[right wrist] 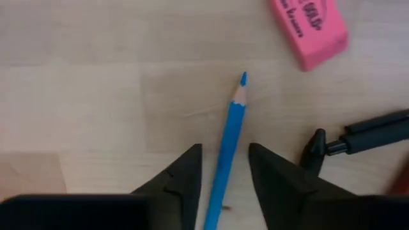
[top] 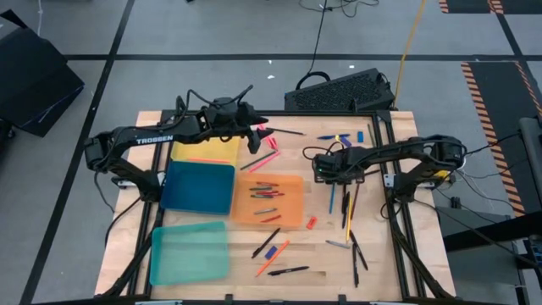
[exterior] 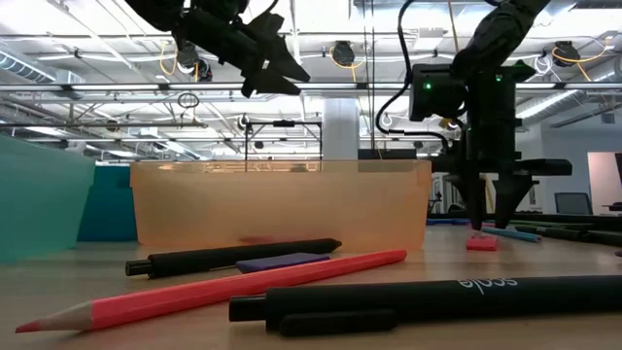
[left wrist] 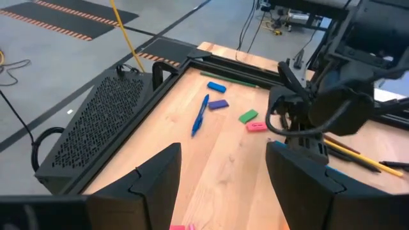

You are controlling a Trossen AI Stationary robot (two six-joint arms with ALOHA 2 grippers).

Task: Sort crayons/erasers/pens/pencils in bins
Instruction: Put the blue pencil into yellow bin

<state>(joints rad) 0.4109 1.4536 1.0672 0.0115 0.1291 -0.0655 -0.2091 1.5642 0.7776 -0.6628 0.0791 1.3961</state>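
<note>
My right gripper [right wrist: 223, 167] points down, low over the table's right half [top: 329, 174], open. Its two fingers stand on either side of a blue pencil [right wrist: 231, 121] that lies flat on the wood, with a thin gap on each side. A pink eraser [right wrist: 310, 27] and a black pen [right wrist: 367, 134] lie just beyond. My left gripper [left wrist: 223, 172] hangs open and empty, high over the far edge beside the yellow bin [top: 207, 150]. The blue bin [top: 199, 188], the orange bin [top: 271, 203] holding several sticks, and the teal bin [top: 188, 252] lie in the middle and near left.
Dark pens [top: 347, 212] lie to the right of the orange bin, and more pens and a red pencil [top: 273, 258] lie near the front edge. Pink pencils [top: 264, 159] lie by the yellow bin. Small erasers and a blue pen [left wrist: 201, 115] lie at the far right. A black perforated box [top: 339, 91] stands behind the table.
</note>
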